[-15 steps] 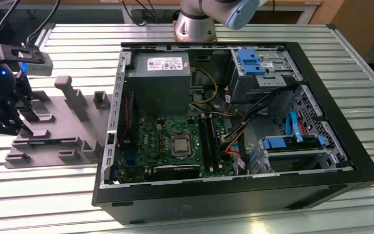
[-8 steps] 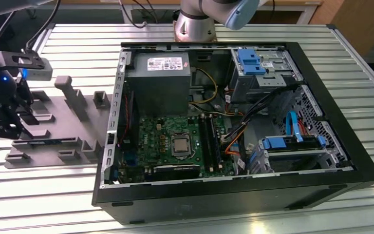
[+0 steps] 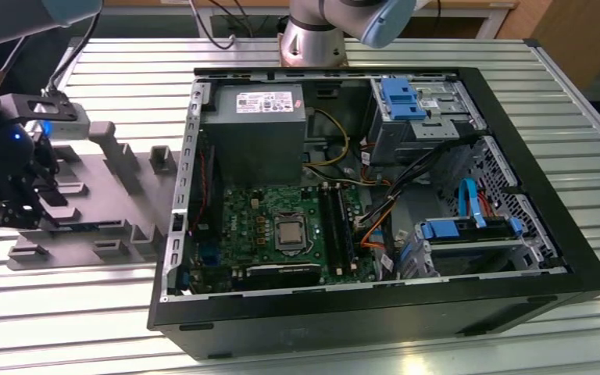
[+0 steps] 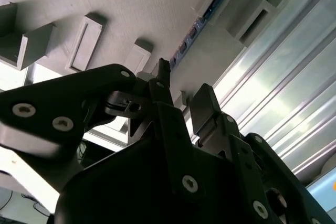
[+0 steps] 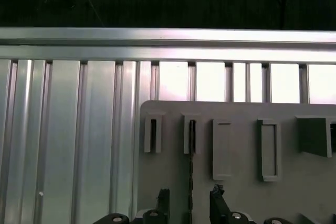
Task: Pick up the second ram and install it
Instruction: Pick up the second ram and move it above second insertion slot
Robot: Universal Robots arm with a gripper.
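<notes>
Hand (image 5: 190, 203): released, fingers spread, low over grey holder (image 5: 169, 174) on bench (image 5: 68, 145)
Second ram (image 5: 191, 148): upright in holder slot (edge-on), in line between both fingers, untouched

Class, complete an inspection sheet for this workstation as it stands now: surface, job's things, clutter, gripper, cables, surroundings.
Surface: slatted metal table carrying a grey fixture and an open computer case.
Job's things: second ram stands on edge in the fixture's slots; motherboard lies in the case.
Clutter: nothing seen.
Gripper: gripper open, straddling the second ram with gaps on both sides.
Cables: orange, yellow and black cable bundle inside the case.
Surroundings: wooden panel beyond the table.
</notes>
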